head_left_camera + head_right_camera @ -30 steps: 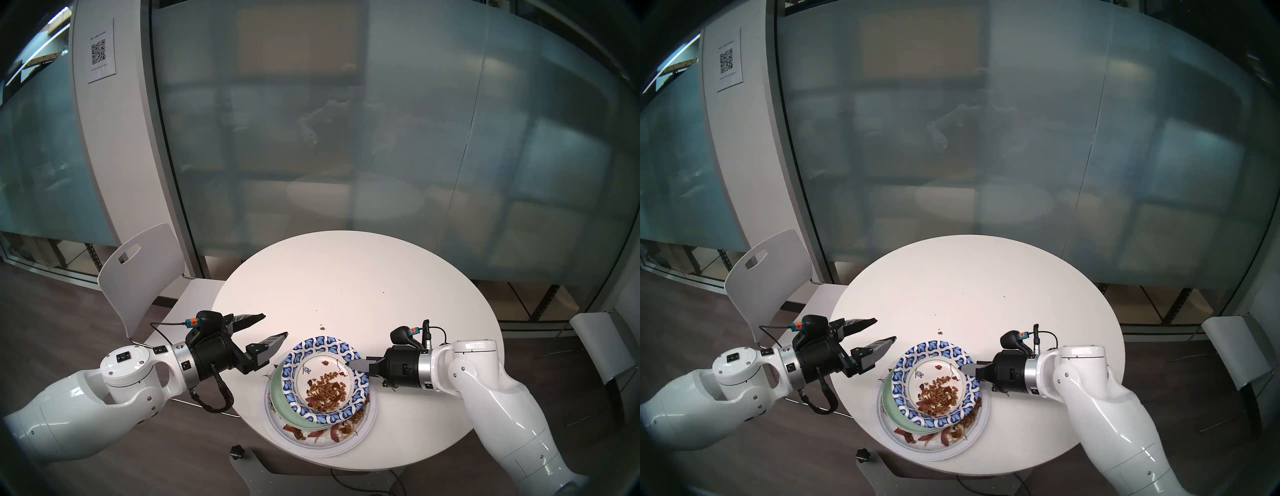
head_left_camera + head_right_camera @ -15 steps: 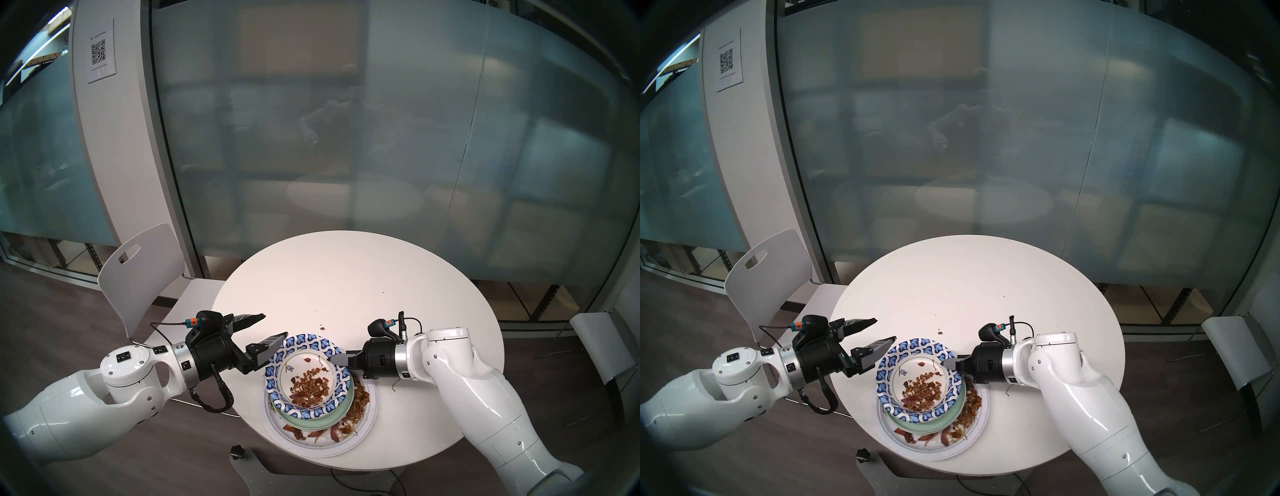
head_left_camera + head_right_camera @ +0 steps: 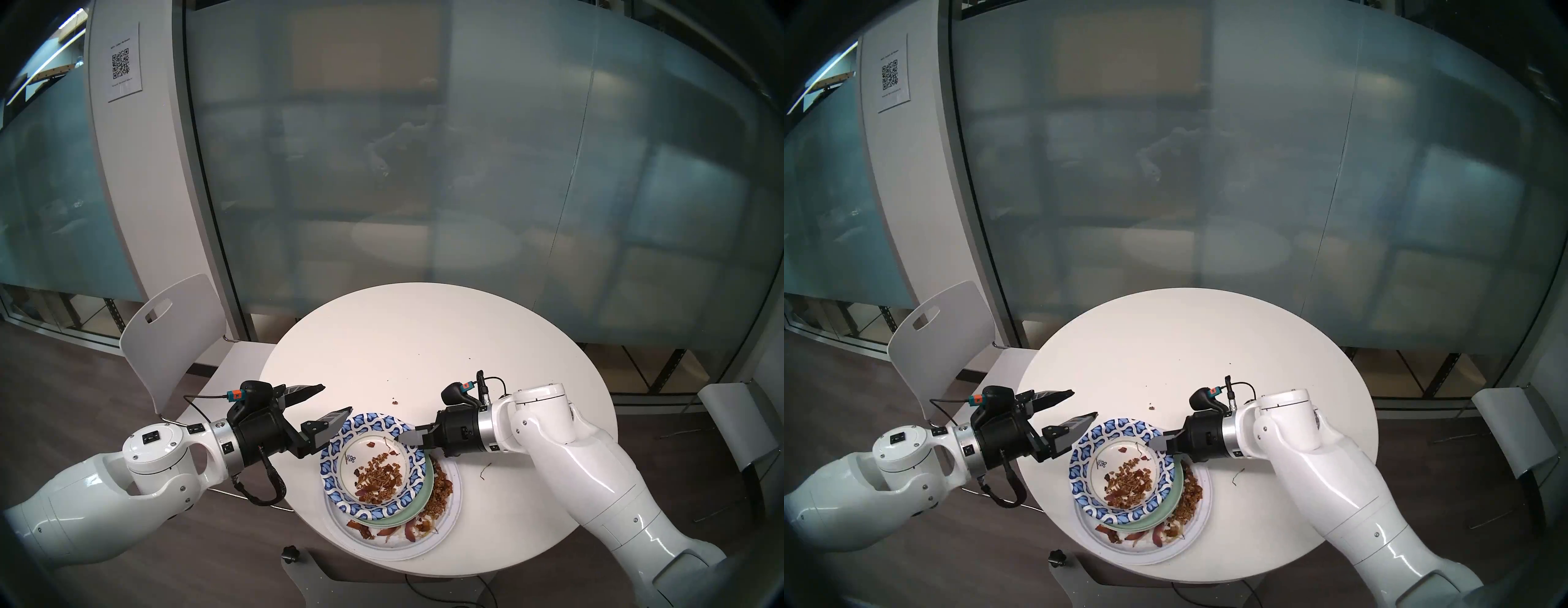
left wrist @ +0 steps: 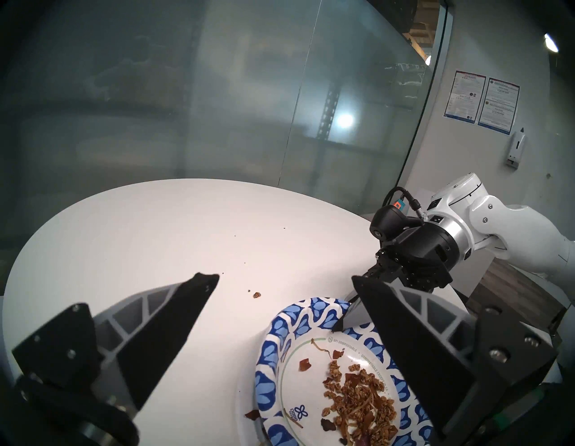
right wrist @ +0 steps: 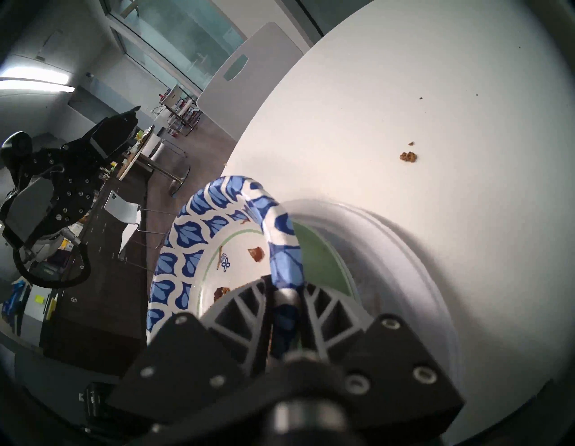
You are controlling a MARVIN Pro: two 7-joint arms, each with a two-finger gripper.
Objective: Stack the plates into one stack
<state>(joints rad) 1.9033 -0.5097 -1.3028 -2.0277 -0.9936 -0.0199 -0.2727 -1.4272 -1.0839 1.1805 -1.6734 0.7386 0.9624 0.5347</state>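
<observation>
Gripping blue-patterned paper plate [image 3: 373, 465] rim, right end effector [image 3: 408, 436]; left end effector [image 3: 337, 401] spread wide.

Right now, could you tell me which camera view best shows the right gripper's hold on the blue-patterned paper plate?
The right wrist view: the blue-patterned paper plate has its rim between the right gripper fingers, close up. Both head views show that contact small and from above. In the left wrist view, the left gripper's own finger hides it.

Left arm level, fingers [image 3: 327, 399] spread wide, right fingers [image 3: 410, 436] nearly together
</observation>
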